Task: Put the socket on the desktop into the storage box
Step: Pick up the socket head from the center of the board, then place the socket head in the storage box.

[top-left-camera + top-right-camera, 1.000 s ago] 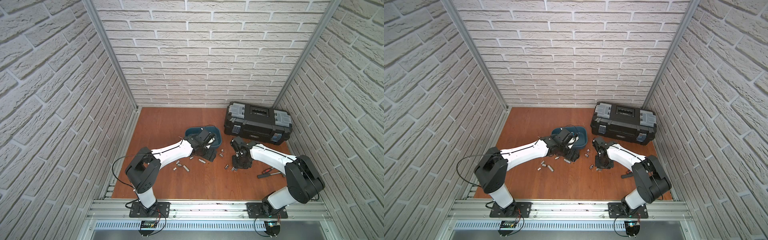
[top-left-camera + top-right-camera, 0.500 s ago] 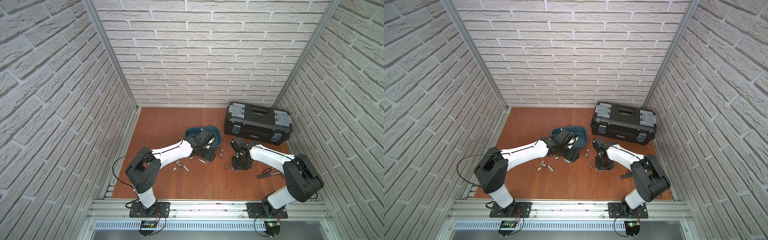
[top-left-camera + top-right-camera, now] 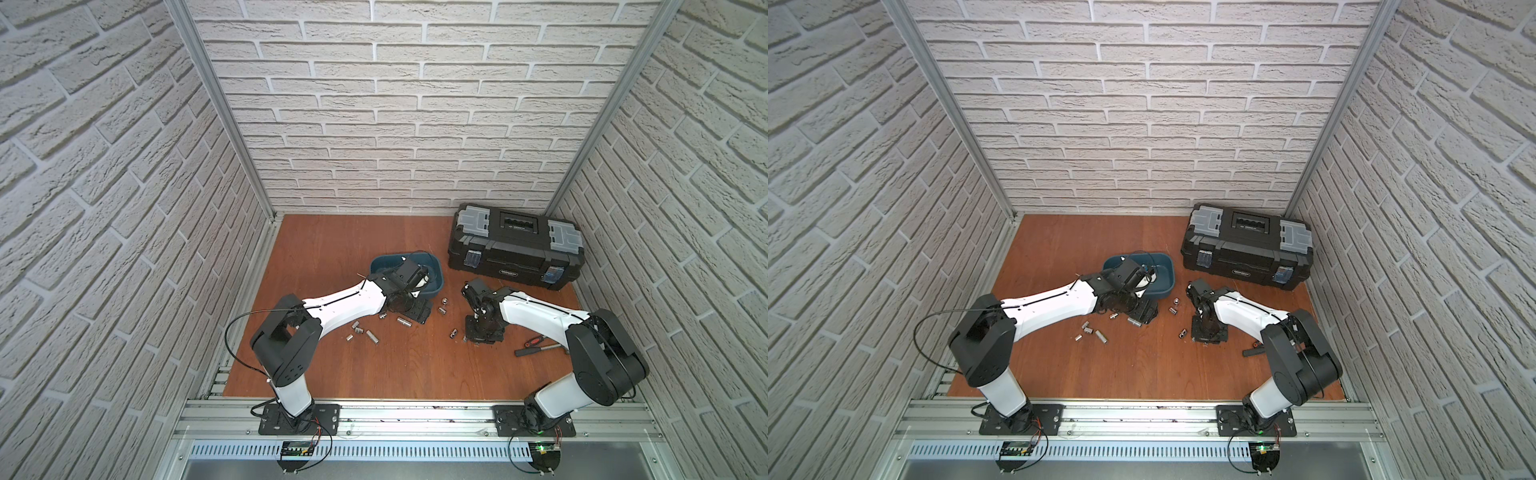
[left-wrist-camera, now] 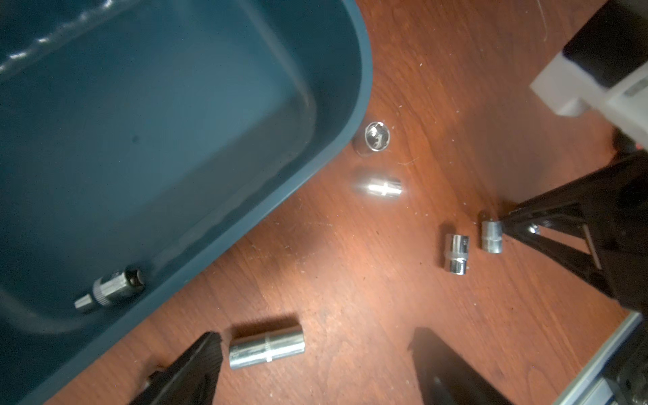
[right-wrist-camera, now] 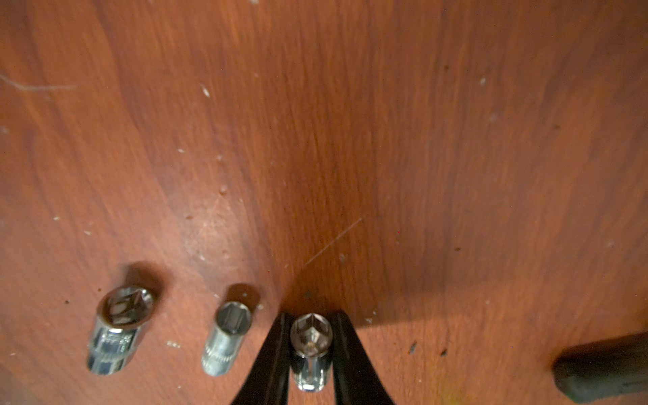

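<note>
Several chrome sockets lie scattered on the reddish-brown desktop. In the right wrist view my right gripper is shut on one small socket that rests on the wood, a finger on each side. Two more sockets lie beside it. In the left wrist view my left gripper is open low over the desktop, with a longer socket lying between its fingers, close to one of them. The teal storage box is right beside it and holds one dark socket.
A black toolbox with grey latches stands at the back right. A red-and-black hand tool lies right of the right gripper. More sockets lie in front of the left arm. Brick walls close in three sides.
My right gripper has closed onto the small socket between its fingers. The left arm and its open gripper have stayed where they were.
</note>
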You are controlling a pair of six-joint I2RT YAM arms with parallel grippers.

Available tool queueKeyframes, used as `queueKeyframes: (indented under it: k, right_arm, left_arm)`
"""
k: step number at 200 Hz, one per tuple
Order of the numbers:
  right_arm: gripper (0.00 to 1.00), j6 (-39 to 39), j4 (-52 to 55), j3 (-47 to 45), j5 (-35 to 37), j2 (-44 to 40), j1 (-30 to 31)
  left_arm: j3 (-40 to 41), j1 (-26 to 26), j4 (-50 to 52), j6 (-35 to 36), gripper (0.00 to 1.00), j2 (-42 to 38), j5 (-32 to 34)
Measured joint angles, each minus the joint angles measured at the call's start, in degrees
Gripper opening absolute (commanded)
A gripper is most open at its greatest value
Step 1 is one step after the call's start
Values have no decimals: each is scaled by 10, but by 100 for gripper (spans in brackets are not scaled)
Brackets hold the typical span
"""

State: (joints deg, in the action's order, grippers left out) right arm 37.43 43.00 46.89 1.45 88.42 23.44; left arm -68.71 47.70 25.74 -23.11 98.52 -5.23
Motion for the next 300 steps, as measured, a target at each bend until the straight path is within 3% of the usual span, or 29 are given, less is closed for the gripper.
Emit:
queueKeyframes:
  k: [134, 208, 300]
  right_arm:
    - [20, -5, 27, 28, -4, -25, 1]
    - [20, -33, 68, 176, -5, -12, 20]
    - [20, -82, 100, 411, -22, 159, 41]
  left_arm:
    - [18, -16, -17, -14, 89, -9, -6]
    - [47, -50, -26, -37, 89, -67, 1]
    - [131, -93, -11, -75, 89, -184, 54]
